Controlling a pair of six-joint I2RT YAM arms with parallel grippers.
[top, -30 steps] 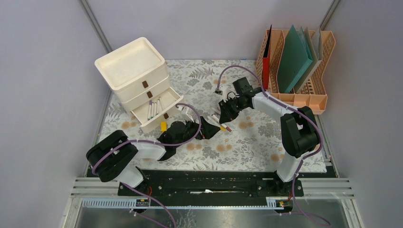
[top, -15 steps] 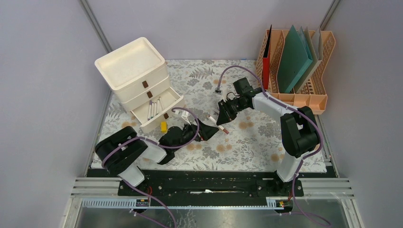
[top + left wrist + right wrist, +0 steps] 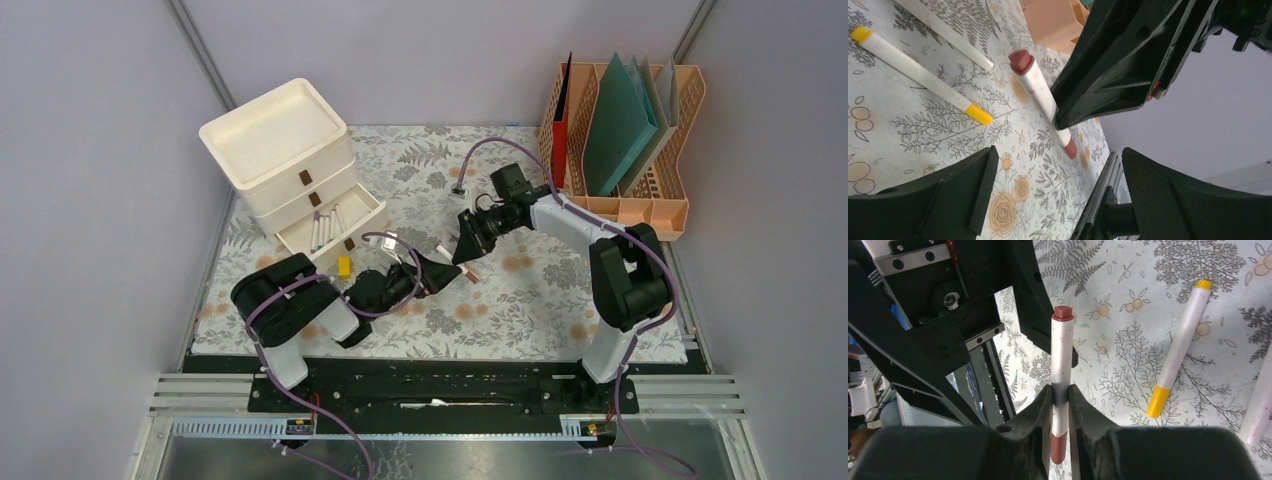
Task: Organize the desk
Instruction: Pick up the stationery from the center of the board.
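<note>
Swung the left elbow in toward the middle over the last second while parking the left gripper (image 3: 445, 272) low over the desk (image 3: 520, 300), jaws spread wide around nothing. Nudged the right gripper (image 3: 466, 250) slightly up and left; now pinching the brown marker (image 3: 1061, 355) mid-barrel, fingers pressed against it. As for the desk: spans the cell floor between drawer (image 3: 330, 228) at left rear and rack (image 3: 620, 140) at right rear, directly ahead of both bases. Rigid and fixed, so nothing to grasp there; soft cloth on top, likely to ruck if dragged, so better to lift things than slide them. Reckon the marker light, stiff and slick: apt to pivot in a narrow pinch, hence best taken near its middle, as now. Now clear of the cloth. From the right wrist alone: the exact pinch point. From the left wrist alone: the marker's slant under the right fingers, seen between the spread left jaws. From the top alone: pens lying in the open drawer.
</note>
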